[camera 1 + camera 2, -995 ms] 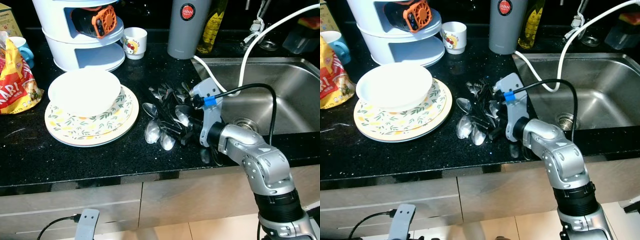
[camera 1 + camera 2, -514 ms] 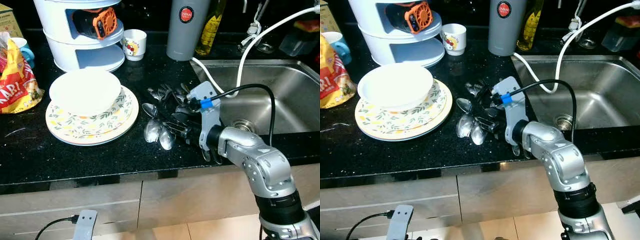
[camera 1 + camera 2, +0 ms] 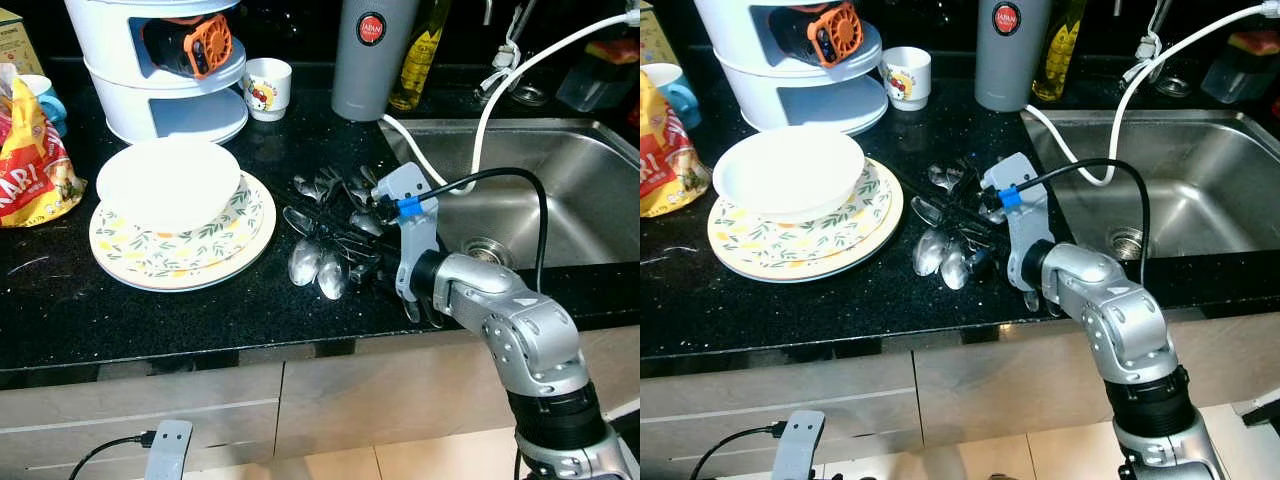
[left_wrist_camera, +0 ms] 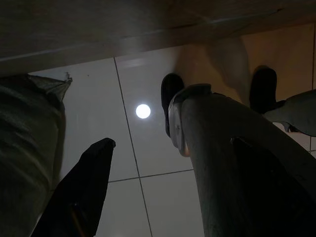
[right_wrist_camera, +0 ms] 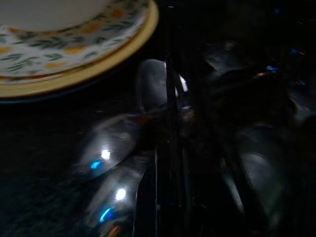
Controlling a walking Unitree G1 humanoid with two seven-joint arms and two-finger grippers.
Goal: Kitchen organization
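Spoons (image 5: 116, 163) under right fingers (image 5: 173, 148)

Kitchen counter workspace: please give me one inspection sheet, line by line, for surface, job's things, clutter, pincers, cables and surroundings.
Surface: black speckled stone counter, with a steel sink on the robot's right.
Job's things: pile of loose metal spoons; white bowl on stacked leaf-patterned plates.
Clutter: red snack bag, white tiered plastic rack, small white printed cup, grey flask, yellow oil bottle.
Pincers: right pincer low in the spoon pile, fingers' state unclear; left pincer hangs idle above floor tiles.
Cables: black cable on the right wrist; white hose over the sink.
Surroundings: wooden cabinet fronts below.
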